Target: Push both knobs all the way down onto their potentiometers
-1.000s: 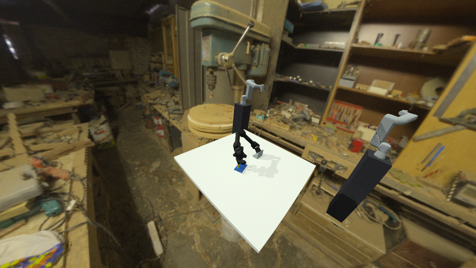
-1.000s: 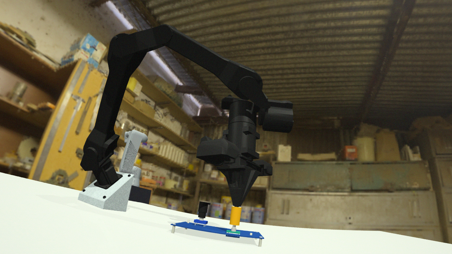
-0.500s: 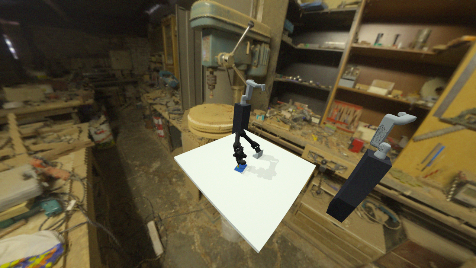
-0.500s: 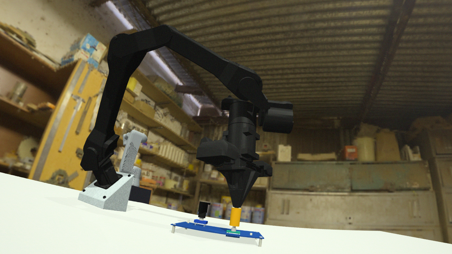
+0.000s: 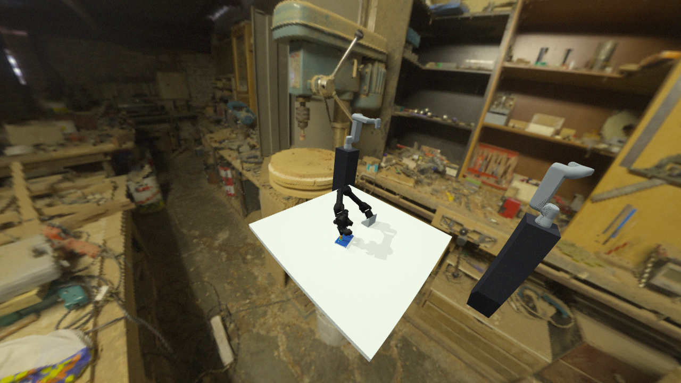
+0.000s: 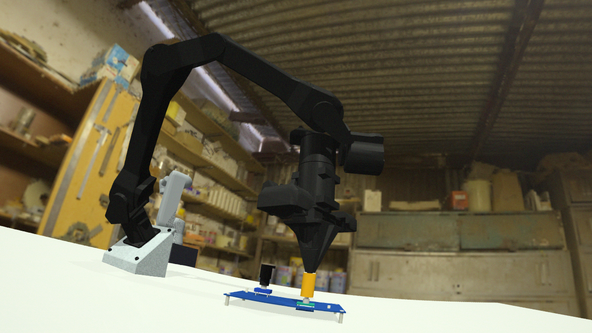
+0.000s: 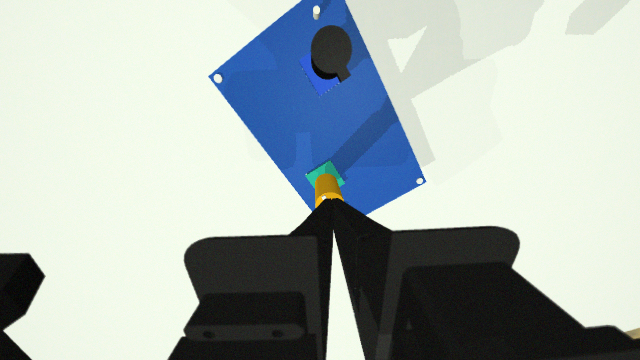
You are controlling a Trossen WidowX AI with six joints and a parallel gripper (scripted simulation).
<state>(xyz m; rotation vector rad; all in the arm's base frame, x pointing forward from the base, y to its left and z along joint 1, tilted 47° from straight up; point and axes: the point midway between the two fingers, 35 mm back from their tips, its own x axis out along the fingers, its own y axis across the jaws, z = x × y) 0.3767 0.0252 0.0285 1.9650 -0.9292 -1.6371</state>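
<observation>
The gripper [image 6: 309, 269] points straight down with its two fingers pressed together into a single wedge, closed on nothing, and its tip rests on the top face of the orange knob [image 6: 307, 284] directly beneath it. That knob stands upright on its shaft, and a short stretch of pale shaft shows between the knob's lower edge and the green potentiometer [image 6: 305, 305] under it, so the knob is not against its body. The potentiometer sits at the near corner region of the blue circuit board [image 7: 280, 110], which rests level on short pale legs [image 6: 340, 317] above the white surface [image 5: 381, 295]. Farther out from the gripper, toward the opposite end of the board, the black knob [image 7: 330, 50] stands on its own shaft over a blue potentiometer [image 6: 262, 291], untouched and also raised, with a bit of shaft visible below it. Beyond the board, behind the gripper, the arm's grey base [image 6: 140, 256] sits on the surface.
</observation>
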